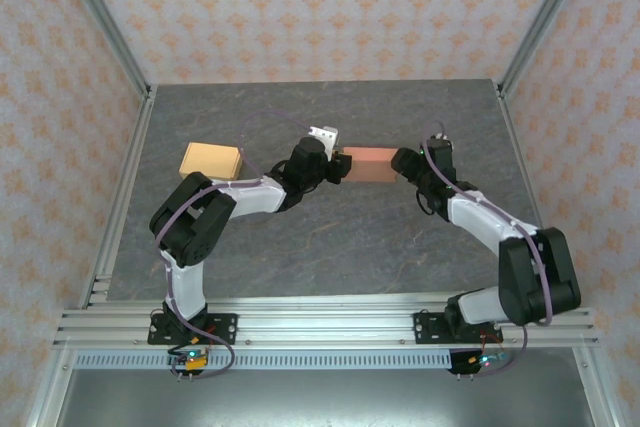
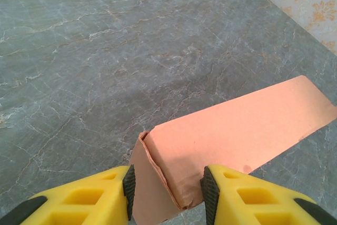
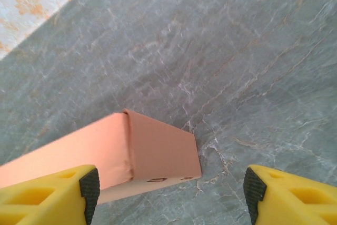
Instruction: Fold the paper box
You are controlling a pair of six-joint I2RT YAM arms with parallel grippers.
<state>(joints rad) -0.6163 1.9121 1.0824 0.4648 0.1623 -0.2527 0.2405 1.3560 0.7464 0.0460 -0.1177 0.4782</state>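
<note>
Two arms rise from the near edge of the grey marbled tabletop (image 1: 330, 247) and bend inward to meet over a long salmon-pink paper box (image 1: 368, 163), which lies across the middle of the surface, slightly toward the far side.

The left claw (image 1: 336, 165) has the box's left end. In the left wrist view its claw (image 2: 168, 188) is closed on the carton (image 2: 237, 130), with the black pads (image 2: 129, 184) of the yellow fingers pressed to either side of it. That end looks rough: a side flap stands a little proud of the body, its edge creased and wrinkled at the corner, and the long top face runs away smooth and flat.

The right claw (image 1: 402, 160) is moving at the opposite end. In the right wrist view this claw (image 3: 171, 193) stands wide open; one pad (image 3: 89, 188) sits just beside the box (image 3: 158, 151), and the other finger is well apart from it over bare stone. This end is squared off cleanly, its end face closed and flat, with small dark marks along its lower edge. The bottom edge rests on the tabletop.

At about the same depth on the left, apart from the arms, lies a second box (image 1: 211, 159), tan-orange and closed. Patterned walls (image 1: 320, 7) rise beyond the tabletop's far edge.
</note>
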